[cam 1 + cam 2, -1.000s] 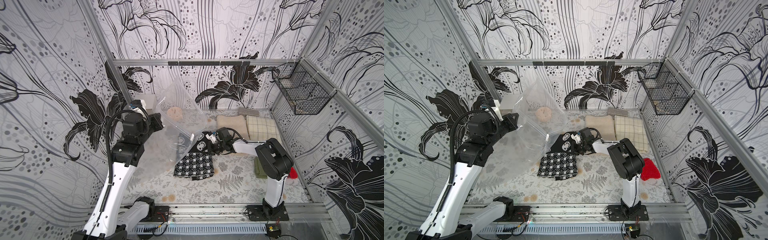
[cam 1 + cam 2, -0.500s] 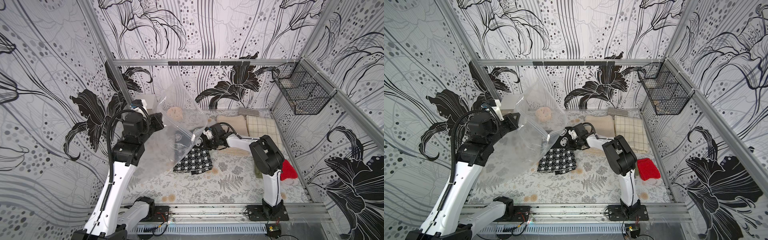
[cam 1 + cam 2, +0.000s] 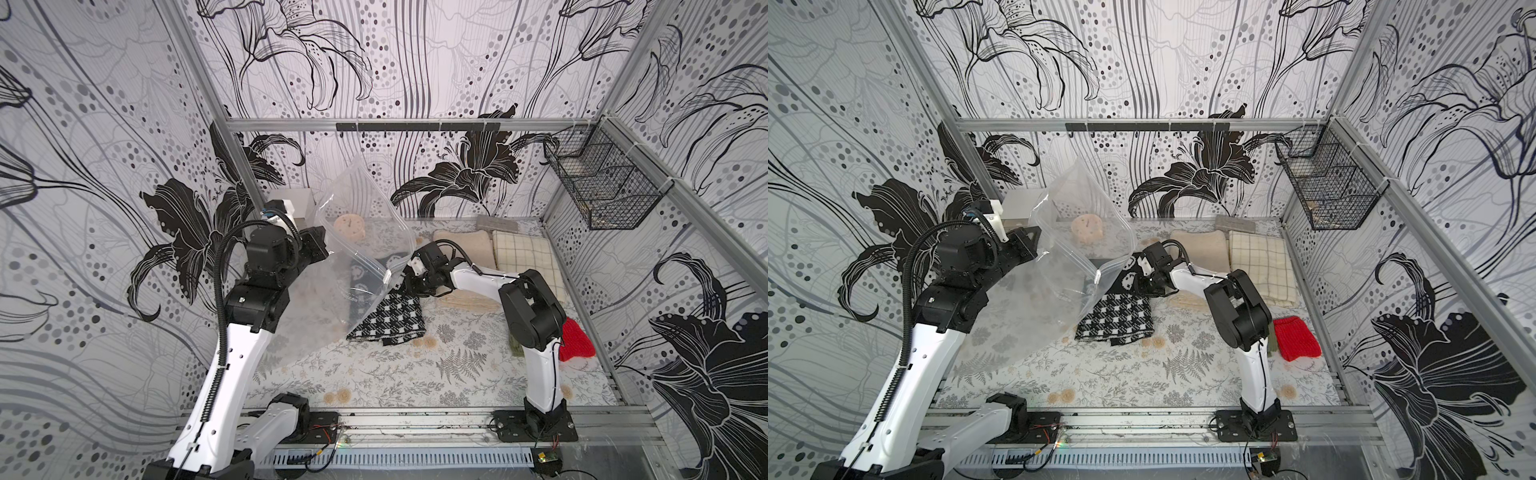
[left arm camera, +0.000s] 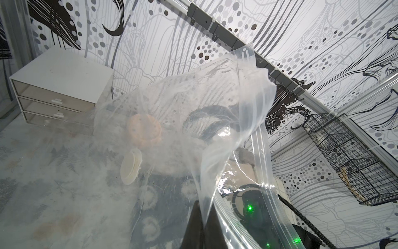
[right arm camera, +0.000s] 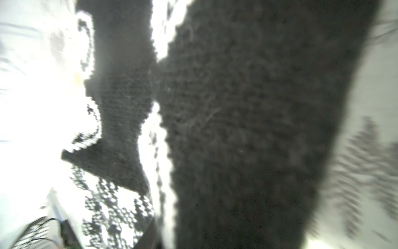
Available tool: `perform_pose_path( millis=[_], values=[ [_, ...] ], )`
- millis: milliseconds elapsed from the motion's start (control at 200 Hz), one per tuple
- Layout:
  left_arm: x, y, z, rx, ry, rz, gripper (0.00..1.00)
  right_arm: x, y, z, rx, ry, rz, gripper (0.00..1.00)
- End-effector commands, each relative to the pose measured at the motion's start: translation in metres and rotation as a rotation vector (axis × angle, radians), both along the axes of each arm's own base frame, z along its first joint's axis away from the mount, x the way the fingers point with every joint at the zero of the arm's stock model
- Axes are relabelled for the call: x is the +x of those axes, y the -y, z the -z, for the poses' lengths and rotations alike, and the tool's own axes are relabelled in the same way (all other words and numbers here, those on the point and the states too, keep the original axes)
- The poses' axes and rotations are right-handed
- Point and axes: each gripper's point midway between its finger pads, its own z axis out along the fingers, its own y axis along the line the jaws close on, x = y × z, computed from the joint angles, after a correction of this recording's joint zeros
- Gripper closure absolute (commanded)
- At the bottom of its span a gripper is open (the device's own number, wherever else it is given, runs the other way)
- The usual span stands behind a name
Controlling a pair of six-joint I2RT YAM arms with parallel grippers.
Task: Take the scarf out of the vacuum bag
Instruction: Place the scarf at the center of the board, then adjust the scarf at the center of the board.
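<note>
The vacuum bag [image 3: 365,232] [image 3: 1084,216] hangs lifted at the back left, clear and crinkly, its white zip slider [image 3: 386,276] at the low edge. My left gripper [image 3: 320,248] [image 4: 202,224] is shut on the bag's plastic, near its mouth. Its round white valve disc [image 4: 130,167] shows through the plastic. The scarf [image 3: 388,320] [image 3: 1115,318], a black and white knit, lies half out on the table, its upper part under the bag's mouth. My right gripper [image 3: 411,282] [image 3: 1144,284] sits low against that upper part. The scarf [image 5: 247,129] fills the blurred right wrist view and hides the jaws.
Folded beige cloth [image 3: 461,245] and checked cloth [image 3: 523,257] lie at the back right beside a grey block [image 3: 496,224]. A red knit [image 3: 575,338] lies by the right arm. A wire basket [image 3: 602,187] hangs on the right wall. A white drawer unit [image 4: 60,86] stands back left.
My right arm has shifted a little left toward the bag's mouth. The bag's lower edge now drapes further over the scarf's upper part. The left arm has held still.
</note>
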Motion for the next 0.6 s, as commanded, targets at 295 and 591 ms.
perform_pose_path(
  millis=[295,591],
  values=[
    [-0.003,0.005,-0.036,-0.049,0.110,0.034,1.00,0.000,0.086,-0.088,-0.499,0.265,0.051,0.59],
    [-0.028,0.004,-0.074,-0.107,0.233,0.040,1.00,-0.051,-0.036,-0.102,-0.068,0.205,-0.223,0.59]
  ],
)
